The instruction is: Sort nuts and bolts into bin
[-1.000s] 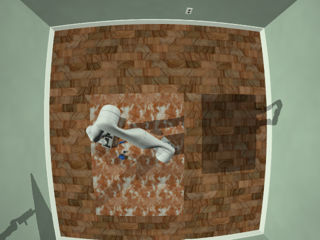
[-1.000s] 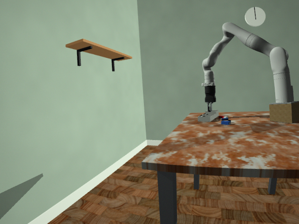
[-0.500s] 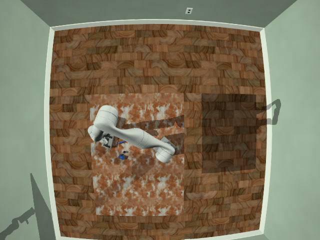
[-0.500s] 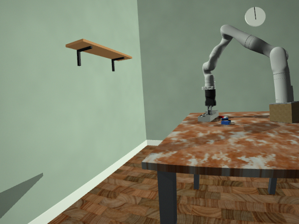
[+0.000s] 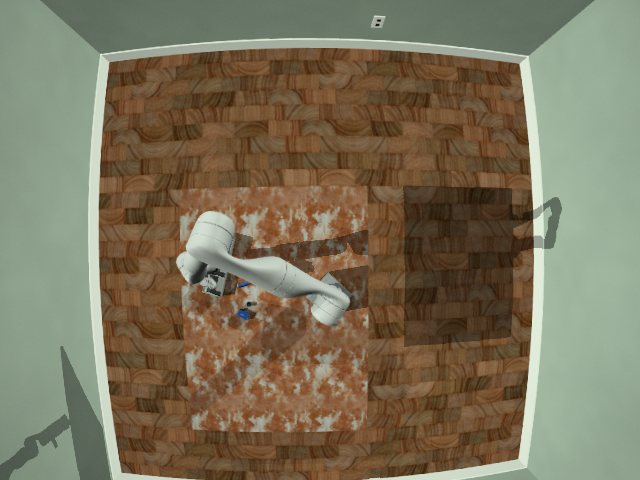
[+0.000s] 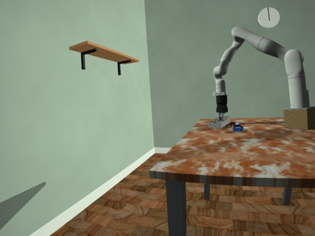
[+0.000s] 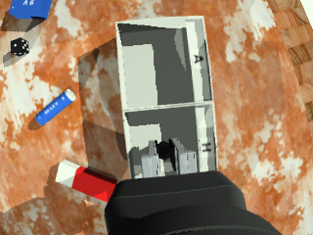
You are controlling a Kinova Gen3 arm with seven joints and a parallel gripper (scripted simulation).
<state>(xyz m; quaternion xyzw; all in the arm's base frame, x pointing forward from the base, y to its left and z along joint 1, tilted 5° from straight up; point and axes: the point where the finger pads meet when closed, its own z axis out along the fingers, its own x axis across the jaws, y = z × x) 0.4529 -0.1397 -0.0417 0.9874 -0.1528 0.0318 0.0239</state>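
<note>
A grey bin with two compartments stands on the table near its edge; it also shows in the overhead view and the side view. I can read its letter marks, A on the far compartment and H on the near one. My gripper hangs low over the bin's near compartment, with its fingers close together on a small dark bolt. In the side view the gripper reaches just into the bin. A black die lies on the table to the left of the bin.
A blue block, a blue stick and a red-and-white block lie left of the bin. The table edge runs close on the bin's right. The arm's wooden base stands at the table's far side.
</note>
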